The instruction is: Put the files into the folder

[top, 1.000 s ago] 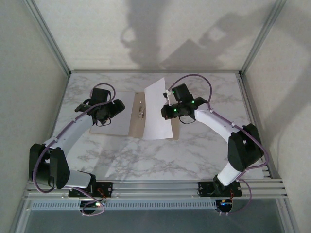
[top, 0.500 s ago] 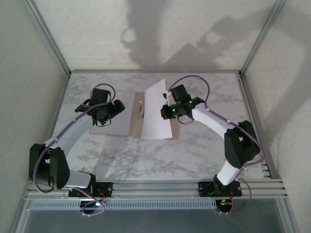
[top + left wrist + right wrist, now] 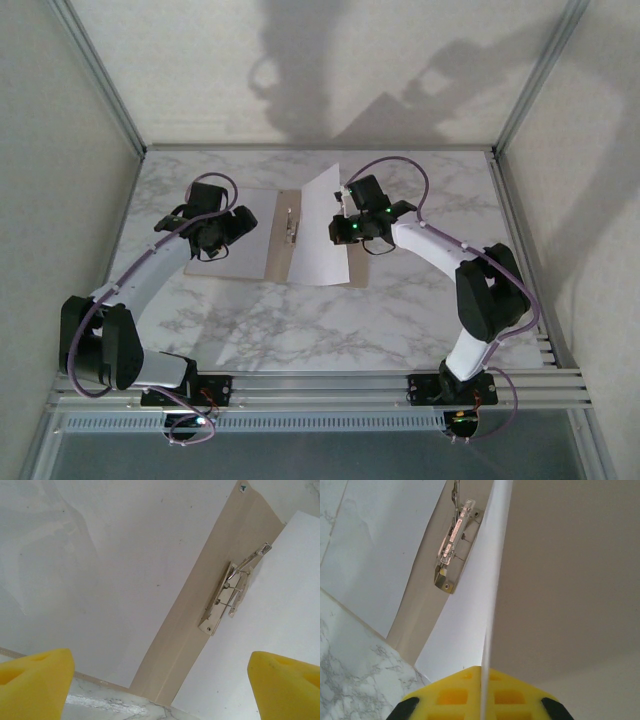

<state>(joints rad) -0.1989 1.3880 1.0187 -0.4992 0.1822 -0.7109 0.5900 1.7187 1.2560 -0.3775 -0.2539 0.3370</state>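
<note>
From above, the folder [image 3: 272, 250] lay open and flat on the marble bench [image 3: 400, 320], its spine running away from the arms, with bare bench on its near side and toward both side walls. The left pincer [image 3: 222, 240] hung over the folder's left leaf. The right pincer [image 3: 343, 222] was at the right edge of a white sheet [image 3: 320, 245] that slanted over the right leaf, with its far corner lifted. In the left wrist view, the left pincer [image 3: 160, 687] stood spread wide, one yellow pad [image 3: 35, 680] in each lower corner and nothing between them. Below it, the tan spine strip [image 3: 195, 610] carried the metal clip [image 3: 230, 592], with white paper on either side. In the right wrist view, the right pincer [image 3: 482, 697] was pressed together on the sheet's thin edge [image 3: 492, 580], which rose edge-on just beside the clip [image 3: 454, 545]. Marble bench [image 3: 355, 670] showed past the folder's near corner.
</note>
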